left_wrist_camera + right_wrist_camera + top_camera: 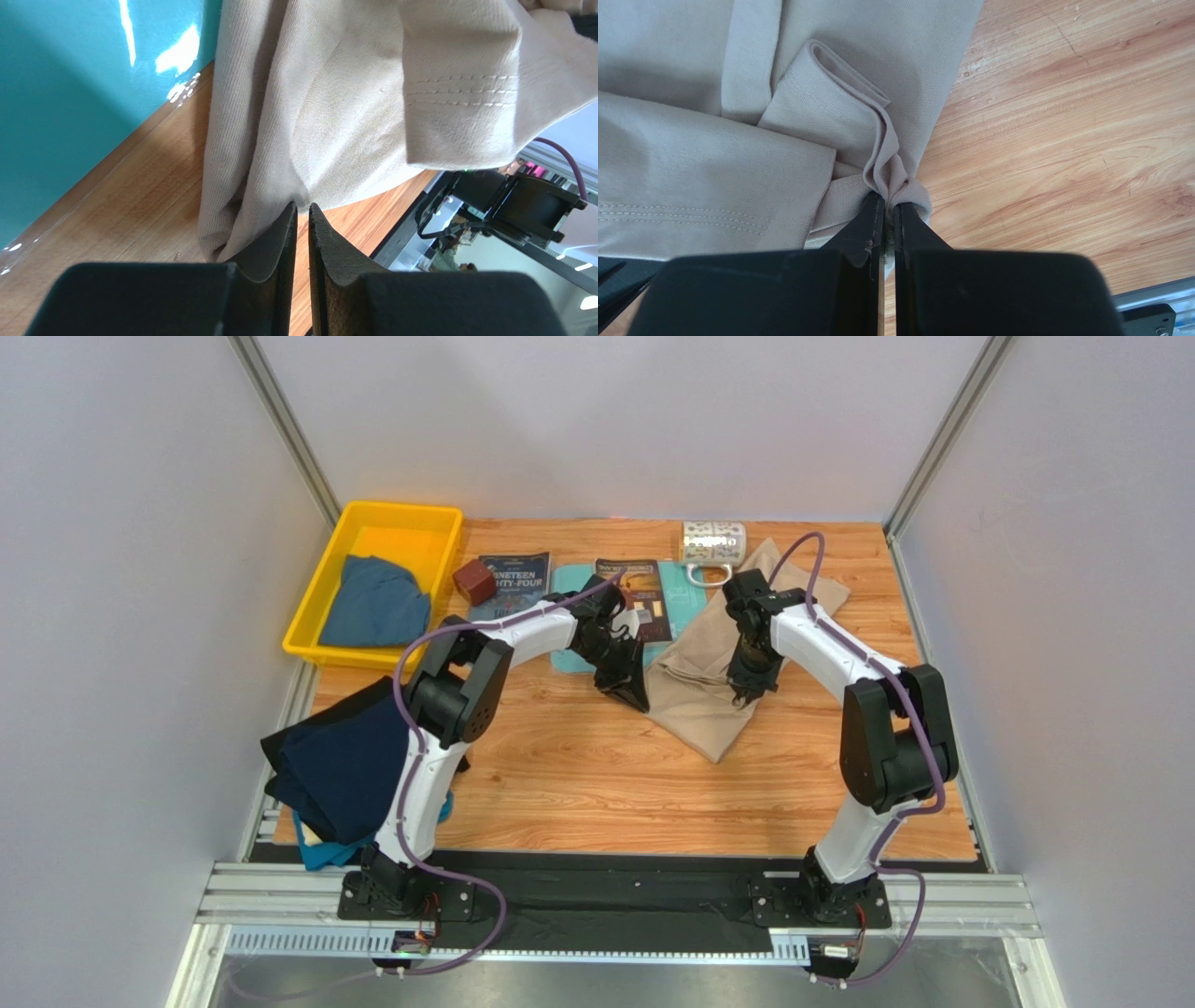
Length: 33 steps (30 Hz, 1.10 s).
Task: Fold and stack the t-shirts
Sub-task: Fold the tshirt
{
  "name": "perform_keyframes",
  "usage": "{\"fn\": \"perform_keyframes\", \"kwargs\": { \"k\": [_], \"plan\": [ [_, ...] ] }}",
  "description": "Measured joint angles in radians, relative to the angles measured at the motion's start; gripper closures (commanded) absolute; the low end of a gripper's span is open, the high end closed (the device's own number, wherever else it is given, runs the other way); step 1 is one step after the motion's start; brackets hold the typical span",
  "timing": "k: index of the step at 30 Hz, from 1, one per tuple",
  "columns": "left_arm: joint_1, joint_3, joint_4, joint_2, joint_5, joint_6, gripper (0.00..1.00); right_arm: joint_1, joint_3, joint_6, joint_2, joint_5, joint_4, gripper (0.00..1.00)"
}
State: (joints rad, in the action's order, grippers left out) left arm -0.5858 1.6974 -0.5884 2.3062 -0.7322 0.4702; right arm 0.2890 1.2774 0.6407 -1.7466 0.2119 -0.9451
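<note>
The beige t-shirt (716, 672) lies rumpled on the wooden table, right of centre. My left gripper (627, 683) is at its left edge. In the left wrist view the jaws (300, 206) stand nearly together, nipping the cloth's lower edge (337, 105) at their tips, with wood showing through the slit. My right gripper (741, 686) is shut on a bunched fold of the same shirt (689, 140), and cloth is pinched between its fingers (887, 199). A dark navy t-shirt (344, 763) hangs over the table's left edge with teal cloth (326, 854) under it. A dusty blue t-shirt (372, 602) sits in the yellow bin (400, 511).
A light-teal board (568, 658) lies behind the left gripper and fills the upper left of the left wrist view (84, 105). Two dark books (512, 581) (631, 581), a brown cube (474, 584) and a patterned mug (713, 543) line the back of the table.
</note>
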Motion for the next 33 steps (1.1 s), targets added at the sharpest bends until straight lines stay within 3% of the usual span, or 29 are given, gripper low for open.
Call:
{"fn": "perform_keyframes", "kwargs": {
  "k": [26, 33],
  "plan": [
    [-0.001, 0.028, -0.059, 0.019, 0.010, -0.023, 0.85, -0.149, 0.102, 0.077, -0.083, -0.005, -0.003, 1.00],
    [-0.003, 0.072, -0.102, 0.018, 0.027, -0.030, 0.79, -0.159, 0.075, 0.135, -0.083, -0.074, 0.013, 1.00]
  ]
}}
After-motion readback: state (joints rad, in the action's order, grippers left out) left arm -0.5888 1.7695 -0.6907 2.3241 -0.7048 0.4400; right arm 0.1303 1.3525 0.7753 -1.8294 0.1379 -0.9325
